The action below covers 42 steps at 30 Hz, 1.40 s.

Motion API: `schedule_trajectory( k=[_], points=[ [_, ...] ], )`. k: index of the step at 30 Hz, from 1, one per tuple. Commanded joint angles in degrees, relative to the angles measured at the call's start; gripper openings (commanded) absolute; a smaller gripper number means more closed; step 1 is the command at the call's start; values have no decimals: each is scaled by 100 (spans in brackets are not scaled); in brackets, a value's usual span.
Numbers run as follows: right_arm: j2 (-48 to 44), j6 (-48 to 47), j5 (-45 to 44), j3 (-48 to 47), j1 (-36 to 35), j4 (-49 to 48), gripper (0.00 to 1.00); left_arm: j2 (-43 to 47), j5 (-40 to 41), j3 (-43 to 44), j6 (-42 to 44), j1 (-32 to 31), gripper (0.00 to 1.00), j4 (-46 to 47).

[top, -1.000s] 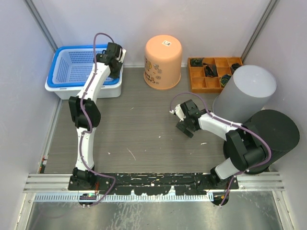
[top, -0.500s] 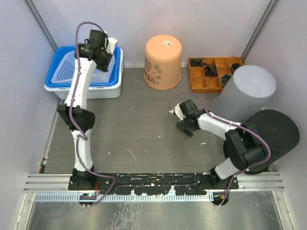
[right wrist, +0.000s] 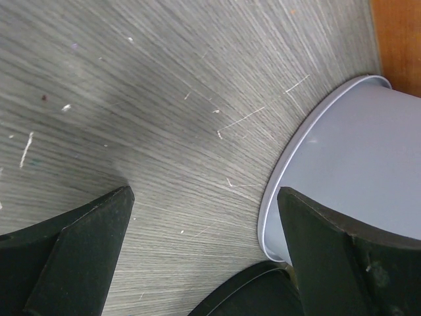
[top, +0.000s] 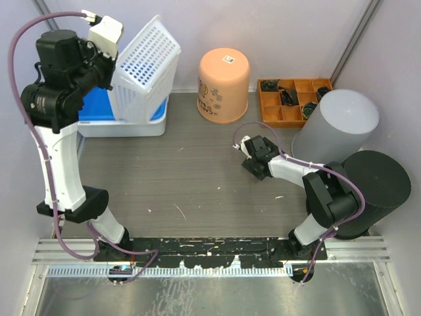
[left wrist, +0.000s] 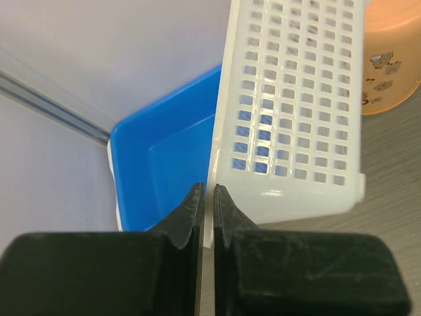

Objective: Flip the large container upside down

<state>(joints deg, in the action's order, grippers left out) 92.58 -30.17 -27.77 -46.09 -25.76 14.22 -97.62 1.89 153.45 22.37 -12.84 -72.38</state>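
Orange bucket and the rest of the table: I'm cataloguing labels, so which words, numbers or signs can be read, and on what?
The white sticker on the upturned base of the orange bucket: too small to read.
The dark print on the bucket's side: cartoon figures and lettering, too blurred to read.
The white basket and grey bin: no text visible.
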Motion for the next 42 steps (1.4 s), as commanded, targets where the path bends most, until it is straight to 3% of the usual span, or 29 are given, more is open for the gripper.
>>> schedule_trajectory(
  k=[1, 4, 8, 10, 14, 17, 26, 34, 38, 39, 40, 41, 42],
  points=[
    [648, 200, 268, 520, 79, 303, 100, 243, -157, 51, 208, 15, 0, 474],
    [725, 137, 64, 575, 102, 161, 100, 291, -614, 466, 75, -82, 0, 240],
    [843, 126, -208, 569, 257, 26, 100, 761, -1087, 109, -109, -437, 0, 77],
    [861, 117, -403, 554, 382, -62, 100, 851, -1789, 45, -315, -463, 0, -452],
    [737, 45, -691, 510, 642, -195, 100, 1231, -3001, -912, -752, -473, 0, -1010],
    [580, 37, -730, 496, 764, -226, 100, 1594, -3071, -1528, -867, -749, 0, -986],
    [377, 19, -875, 557, 836, -310, 100, 1966, -3353, -1845, -941, -1009, 0, -1298],
    [317, 27, -862, 617, 831, -297, 100, 3019, -3582, -5054, -744, -1050, 0, -223],
    [312, 36, -827, 627, 828, -279, 100, 2975, -4166, -5707, 17, -1519, 0, -765],
    [332, 42, -827, 627, 835, -279, 100, 2881, -3951, -5711, 248, -1779, 10, -968],
    [366, 50, -827, 627, 834, -287, 100, 2839, -3618, -5768, 319, -2153, 31, -1037],
    [405, 54, -819, 631, 831, -285, 100, 2798, -3307, -5832, 401, -2448, 73, -1137],
    [441, 55, -818, 635, 833, -283, 100, 2763, -2979, -5887, 389, -2730, 98, -1193]
  ],
)
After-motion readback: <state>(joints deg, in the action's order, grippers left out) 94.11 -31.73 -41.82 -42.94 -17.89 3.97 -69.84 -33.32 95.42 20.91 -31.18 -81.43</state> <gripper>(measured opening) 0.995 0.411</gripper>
